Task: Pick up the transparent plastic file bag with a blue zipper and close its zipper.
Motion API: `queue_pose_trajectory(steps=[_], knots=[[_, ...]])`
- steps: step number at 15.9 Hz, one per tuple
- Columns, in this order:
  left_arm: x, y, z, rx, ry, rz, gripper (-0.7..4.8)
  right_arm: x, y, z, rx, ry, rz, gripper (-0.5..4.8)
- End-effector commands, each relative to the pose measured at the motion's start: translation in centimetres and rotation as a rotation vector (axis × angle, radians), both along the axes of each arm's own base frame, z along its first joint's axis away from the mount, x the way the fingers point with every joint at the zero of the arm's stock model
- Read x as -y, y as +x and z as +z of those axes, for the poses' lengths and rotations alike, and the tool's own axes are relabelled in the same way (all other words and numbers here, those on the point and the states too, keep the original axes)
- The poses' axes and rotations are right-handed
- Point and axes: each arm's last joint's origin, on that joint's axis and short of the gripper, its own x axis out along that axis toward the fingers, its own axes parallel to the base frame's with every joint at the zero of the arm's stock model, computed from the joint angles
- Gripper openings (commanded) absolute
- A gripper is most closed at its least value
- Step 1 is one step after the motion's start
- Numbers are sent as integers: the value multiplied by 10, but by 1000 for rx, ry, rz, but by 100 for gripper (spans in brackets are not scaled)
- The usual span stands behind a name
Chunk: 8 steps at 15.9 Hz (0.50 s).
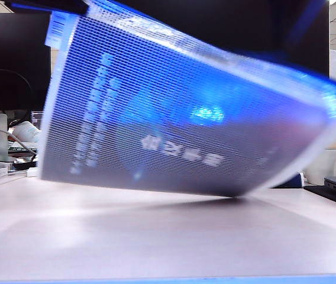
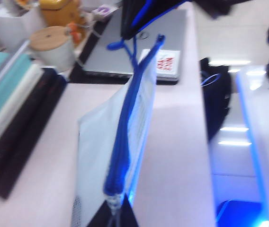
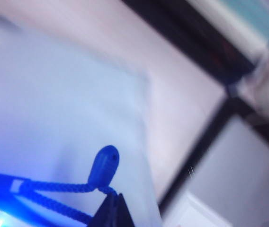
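The file bag (image 1: 186,130) hangs tilted above the table, its mesh face and printed lettering filling the exterior view. In the left wrist view its blue zipper (image 2: 130,123) runs away along the upper edge of the file bag (image 2: 96,161). My left gripper (image 2: 116,213) is shut on the near end of that zipper edge. At the far end the blue cord pull (image 2: 118,46) leads into a dark gripper. My right gripper (image 3: 113,208) is shut on the cord, beside its blue toggle (image 3: 103,165). Both grippers are mostly hidden in the exterior view.
Stacked books (image 2: 11,109) lie along one side of the pale table (image 1: 156,236). A closed laptop (image 2: 139,52), a white jar with a wooden lid (image 2: 54,45) and a yellow container (image 2: 58,12) stand past the bag. A dark monitor (image 1: 8,59) is at the back left.
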Motion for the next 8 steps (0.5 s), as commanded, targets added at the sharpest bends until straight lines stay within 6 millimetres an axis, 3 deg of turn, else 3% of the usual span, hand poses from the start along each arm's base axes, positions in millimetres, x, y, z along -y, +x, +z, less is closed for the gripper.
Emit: queue_pose_trajectory(steps=[1,3,8], knots=[[-3,-3,4,22,39,75,-5,26,12,-18,-55,-47,-133,-6],[-5,-3,1,15,98,139,-6,43,19,-26,-77,-63,-210,-6],[-6,-3,-1,6,139,179,-6,63,26,-29,-51,-150,-332,-6]])
